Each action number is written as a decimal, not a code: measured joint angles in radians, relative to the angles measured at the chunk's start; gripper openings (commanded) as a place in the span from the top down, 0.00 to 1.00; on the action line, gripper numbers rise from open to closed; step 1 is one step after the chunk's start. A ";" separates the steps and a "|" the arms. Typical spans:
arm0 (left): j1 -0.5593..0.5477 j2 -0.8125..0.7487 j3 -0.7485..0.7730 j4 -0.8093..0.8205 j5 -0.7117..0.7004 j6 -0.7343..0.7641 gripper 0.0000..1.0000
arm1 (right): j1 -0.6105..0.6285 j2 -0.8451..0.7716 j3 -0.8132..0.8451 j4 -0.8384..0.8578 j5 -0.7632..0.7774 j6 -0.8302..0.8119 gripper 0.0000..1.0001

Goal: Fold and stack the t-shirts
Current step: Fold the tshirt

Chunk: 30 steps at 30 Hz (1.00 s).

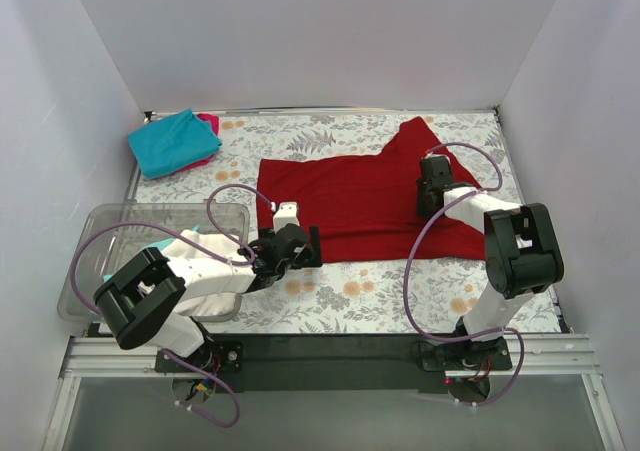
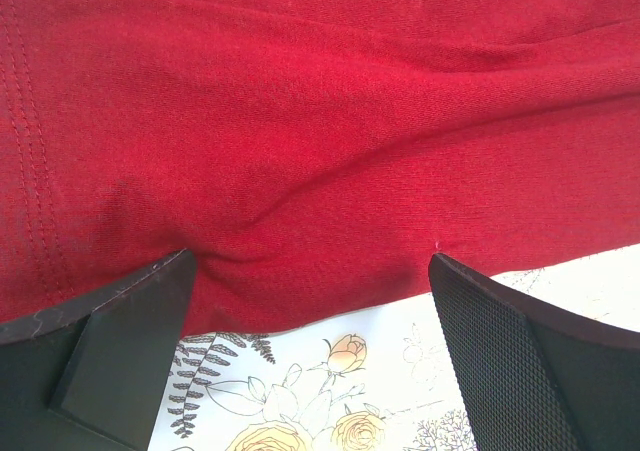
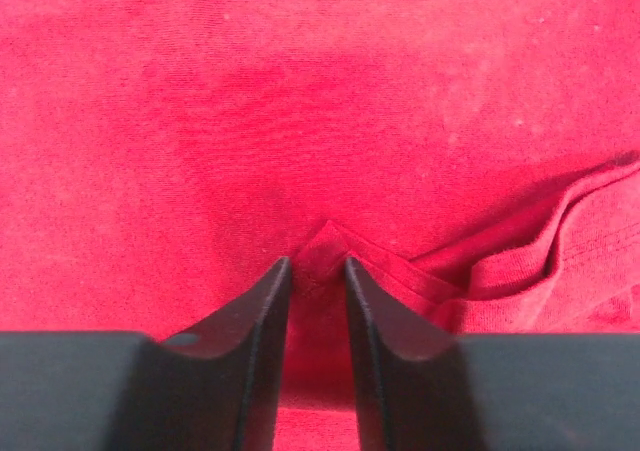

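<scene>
A robot lab test cell, plain white panels (image 1: 300, 31) boxing in my flower-print table (image 1: 350, 296) on the far and side edges, my bases (image 1: 470, 354) bolted to a black plate (image 1: 330, 349) on aluminium rails (image 1: 110, 356) along the near edge

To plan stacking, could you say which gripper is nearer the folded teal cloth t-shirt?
Left. The left gripper lies right of the teal t-shirt; the right gripper, pinching the dark red t-shirt, is farther right.

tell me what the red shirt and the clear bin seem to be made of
The red shirt looks like soft cotton-type jersey knit, matte: fine knit texture, stitched hem rows and soft creases show. The bin seems rigid clear plastic, slightly glossy: you see through its walls.
</scene>
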<state>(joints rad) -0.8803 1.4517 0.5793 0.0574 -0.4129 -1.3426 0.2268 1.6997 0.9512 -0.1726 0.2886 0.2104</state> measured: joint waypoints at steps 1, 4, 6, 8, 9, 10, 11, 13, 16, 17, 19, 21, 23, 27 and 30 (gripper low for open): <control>0.000 0.000 0.000 0.000 0.000 0.000 0.04 | -0.003 0.000 -0.001 0.000 0.001 0.000 0.81; 0.000 0.000 0.000 -0.001 -0.003 0.000 0.04 | -0.011 0.000 -0.006 0.003 0.004 0.001 0.96; 0.000 0.000 0.000 -0.001 -0.004 0.000 0.04 | -0.017 0.000 -0.007 0.005 0.005 0.003 0.99; 0.000 0.000 0.000 -0.002 -0.006 0.000 0.04 | -0.019 0.000 -0.007 0.008 0.005 0.004 0.99; 0.000 0.000 0.000 -0.002 -0.006 0.000 0.04 | -0.019 0.000 -0.007 0.008 0.005 0.004 0.99; 0.000 0.000 0.000 -0.002 -0.006 0.000 0.04 | -0.019 0.000 -0.007 0.008 0.004 0.003 0.99; 0.000 0.000 0.000 -0.002 -0.007 0.000 0.04 | -0.019 0.000 -0.006 0.007 0.003 0.003 0.99; 0.000 0.000 0.000 -0.002 -0.007 -0.001 0.04 | -0.020 0.000 0.002 0.005 -0.003 0.000 0.99; 0.000 0.000 0.000 -0.002 -0.008 -0.001 0.04 | -0.019 -0.001 0.031 0.000 -0.009 -0.004 0.99; 0.000 0.000 0.000 -0.003 -0.009 -0.002 0.04 | -0.017 -0.003 0.047 0.000 -0.011 -0.005 0.99; 0.000 0.000 0.000 -0.003 -0.010 -0.002 0.04 | -0.016 -0.005 0.082 0.000 -0.016 -0.009 0.99; 0.000 0.000 0.000 -0.004 -0.010 -0.003 0.04 | -0.015 -0.005 0.118 0.006 -0.020 -0.015 0.99; 0.000 0.000 0.000 -0.004 -0.011 -0.004 0.04 | -0.013 -0.005 0.145 0.008 -0.026 -0.020 0.99; 0.000 0.000 0.000 -0.004 -0.012 -0.005 0.04 | -0.010 0.020 0.193 0.020 -0.048 -0.031 0.99; 0.000 0.003 0.000 -0.003 -0.015 -0.005 0.04 | -0.005 0.068 0.225 0.034 -0.066 -0.036 0.99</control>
<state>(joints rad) -0.8806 1.4548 0.5793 0.0540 -0.4282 -1.3472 0.2214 1.7679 1.1767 -0.1390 0.2222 0.1745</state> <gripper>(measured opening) 0.959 0.024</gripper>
